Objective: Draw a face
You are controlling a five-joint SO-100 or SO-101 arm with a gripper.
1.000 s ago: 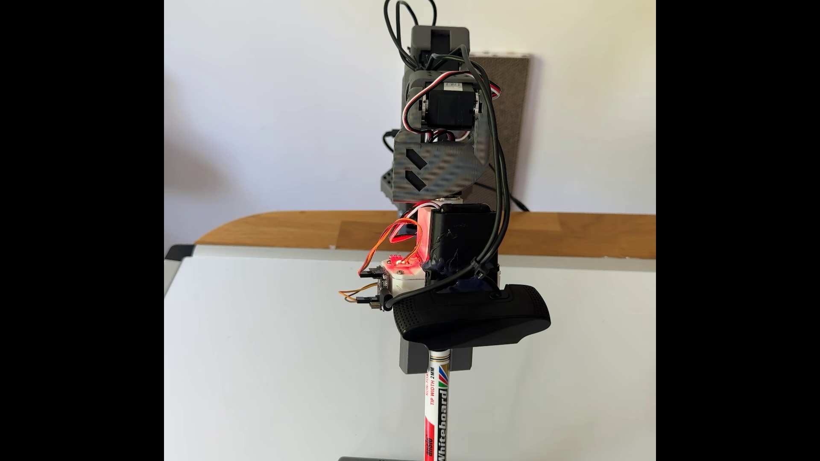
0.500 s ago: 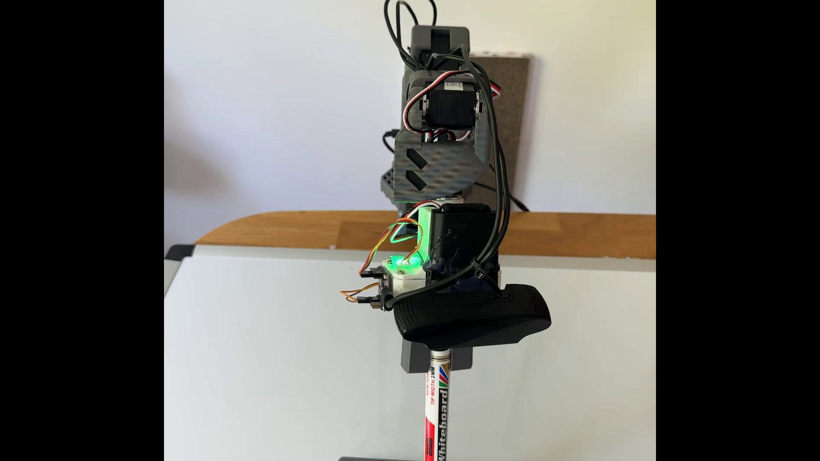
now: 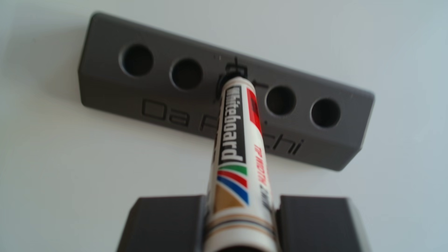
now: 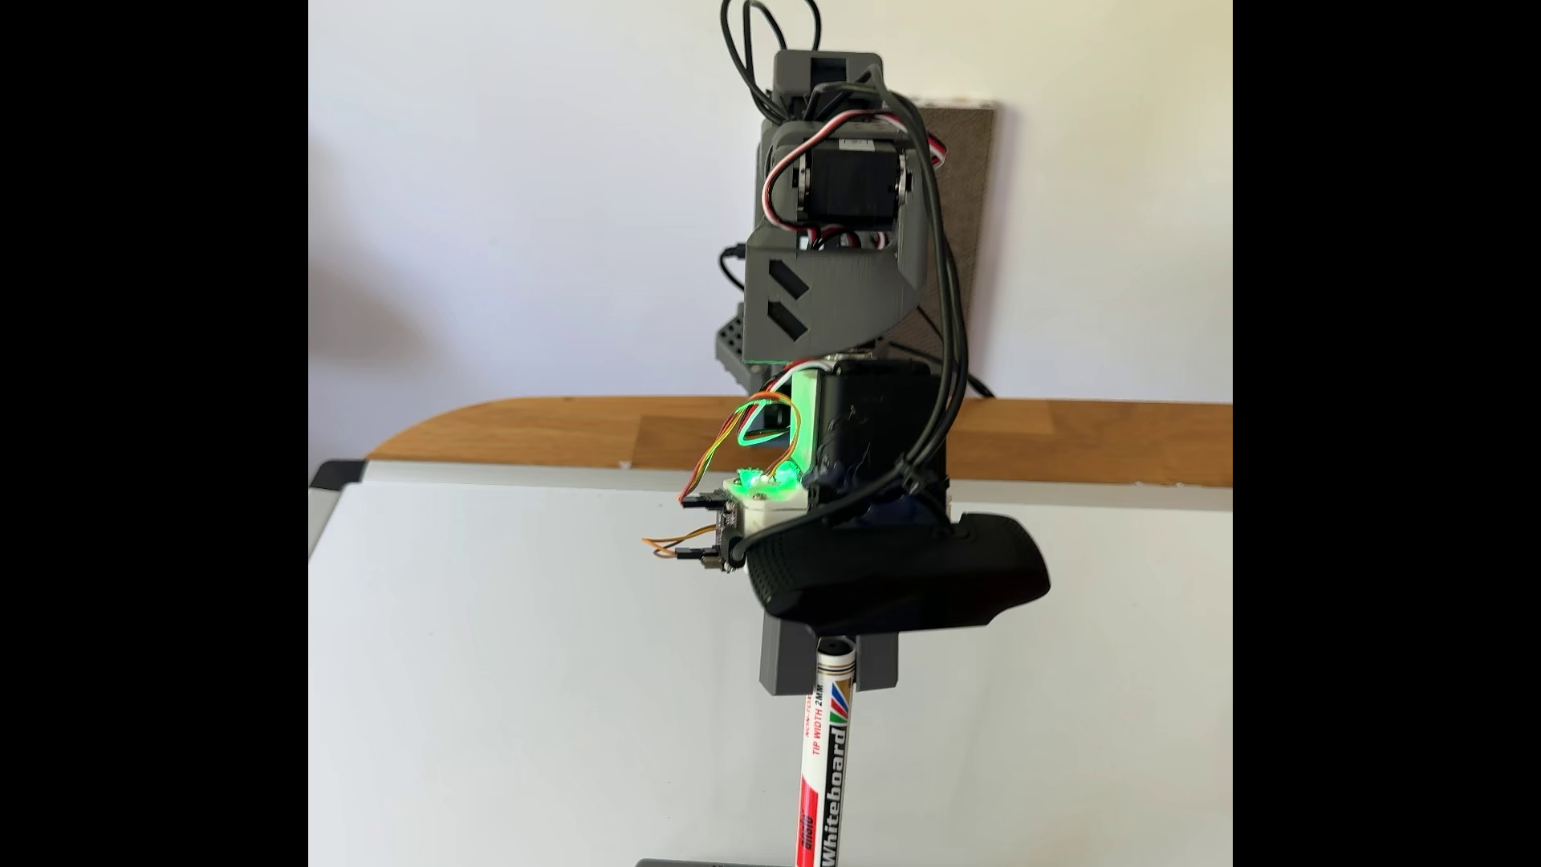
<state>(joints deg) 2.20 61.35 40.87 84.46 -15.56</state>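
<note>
A white whiteboard marker (image 3: 238, 145) stands tilted with its far end at the middle hole of a grey block (image 3: 145, 97) engraved "Da Pinchi". Black ink smears ring that hole. My gripper (image 3: 242, 203) hugs the marker's upper barrel, one grey finger (image 3: 167, 223) on each side, shut on it. In the fixed view the marker (image 4: 830, 767) runs down from the gripper (image 4: 832, 667) to the block's top edge (image 4: 692, 862) at the bottom of the picture. The block rests on a whiteboard (image 4: 500, 667). The face is out of view.
Two open holes (image 3: 137, 60) lie left of the marker and two more right of it. A black webcam (image 4: 896, 575) and cables hang on the wrist. Behind the whiteboard runs a wooden table edge (image 4: 542, 433), with a brown panel (image 4: 971, 233) against the wall.
The wrist light went from red to green. The gripper rose a little and shifted right, and the marker's top leaned right with it. The upper arm lifted slightly.
</note>
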